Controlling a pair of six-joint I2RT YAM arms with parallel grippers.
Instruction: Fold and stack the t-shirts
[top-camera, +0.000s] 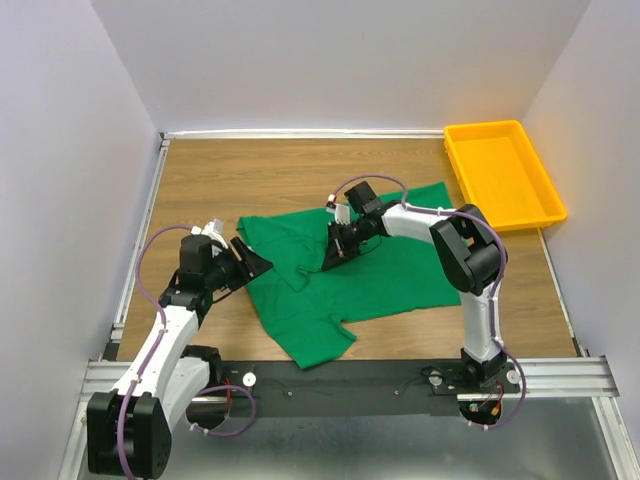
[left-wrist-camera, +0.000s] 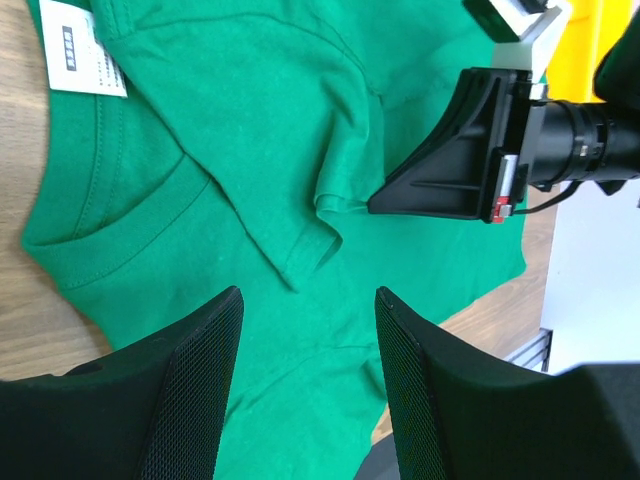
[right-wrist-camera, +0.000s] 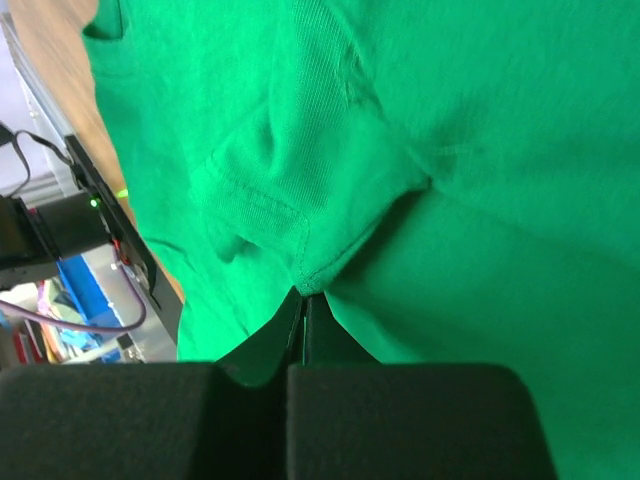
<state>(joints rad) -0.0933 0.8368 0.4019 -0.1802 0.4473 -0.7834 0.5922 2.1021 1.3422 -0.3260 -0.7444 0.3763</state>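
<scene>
T-shirt (top-camera: 400, 270): green, spread rumpled on the desk (top-camera: 250, 175).
Right end effector (top-camera: 333, 252): closed, pinching a sleeve hem.
Left end effector (top-camera: 256, 262): open, empty, at the shirt's left edge.

The t-shirt (top-camera: 390, 270) is soft matt green knit cloth, ribbed at the collar, with a white printed neck label (left-wrist-camera: 88, 50). The tabletop (top-camera: 250, 180) is matt, grained wood. The yellow tray (top-camera: 500, 170) is smooth, slightly glossy plastic. The left pincer (left-wrist-camera: 308, 300) has matt black fingers (left-wrist-camera: 190, 400) with fine mesh texture.
</scene>
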